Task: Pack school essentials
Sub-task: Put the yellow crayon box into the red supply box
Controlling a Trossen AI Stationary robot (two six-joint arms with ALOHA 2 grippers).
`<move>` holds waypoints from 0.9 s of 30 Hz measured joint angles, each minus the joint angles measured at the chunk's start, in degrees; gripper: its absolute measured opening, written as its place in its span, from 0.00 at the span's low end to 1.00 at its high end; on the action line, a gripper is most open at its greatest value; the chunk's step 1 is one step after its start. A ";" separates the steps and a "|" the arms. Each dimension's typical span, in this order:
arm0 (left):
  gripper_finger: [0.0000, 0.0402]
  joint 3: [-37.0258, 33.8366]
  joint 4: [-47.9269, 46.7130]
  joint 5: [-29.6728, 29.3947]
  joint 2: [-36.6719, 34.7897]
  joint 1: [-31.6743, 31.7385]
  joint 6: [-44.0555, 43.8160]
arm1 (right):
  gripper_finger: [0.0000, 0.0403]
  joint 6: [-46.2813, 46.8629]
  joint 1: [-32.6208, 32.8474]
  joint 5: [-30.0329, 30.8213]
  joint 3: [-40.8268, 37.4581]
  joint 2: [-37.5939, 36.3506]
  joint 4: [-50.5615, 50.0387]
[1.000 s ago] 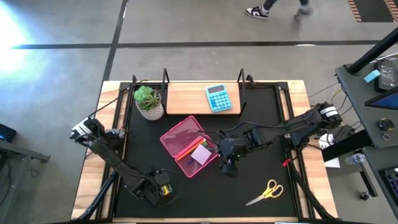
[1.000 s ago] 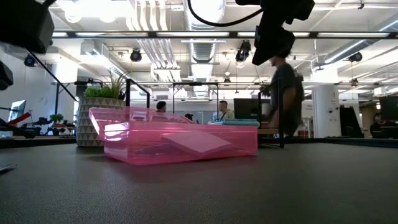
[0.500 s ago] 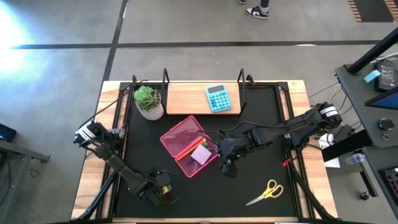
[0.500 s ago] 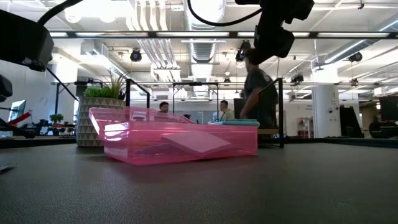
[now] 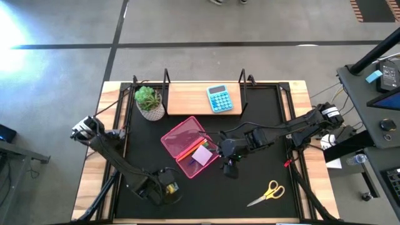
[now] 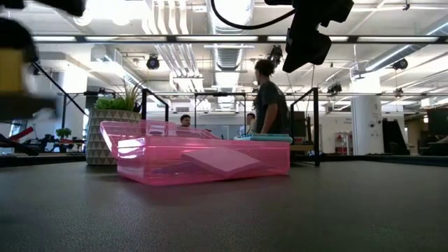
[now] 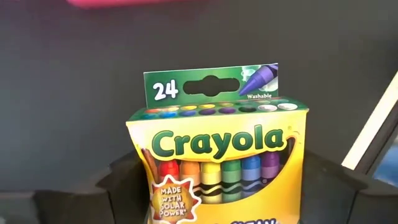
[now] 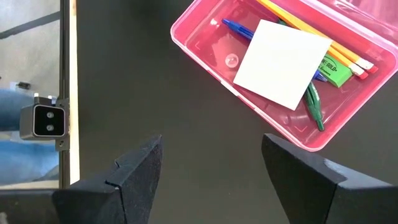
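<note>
Crayon box (image 7: pixel 217 165) sits between the left gripper (image 5: pixel 164 189) fingers at the near-left of the black mat (image 5: pixel 262 125); they flank its sides, narrowing since a second ago, though contact cannot be told. That arm has shifted slightly right. Pink case (image 5: pixel 190 146), mid-table, keeps its pencils (image 8: pixel 323 43), pen (image 8: pixel 239 29) and note. Right gripper (image 5: pixel 229 166) still hovers spread wide just beside it. Scissors (image 5: pixel 267 193) lie unmoved near-right. Behind, a person (image 6: pixel 269 98) has walked leftward.
</note>
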 joint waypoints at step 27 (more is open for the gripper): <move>0.73 2.69 15.26 -15.92 4.57 20.97 15.59 | 0.66 0.00 0.00 -0.02 0.00 0.00 -0.01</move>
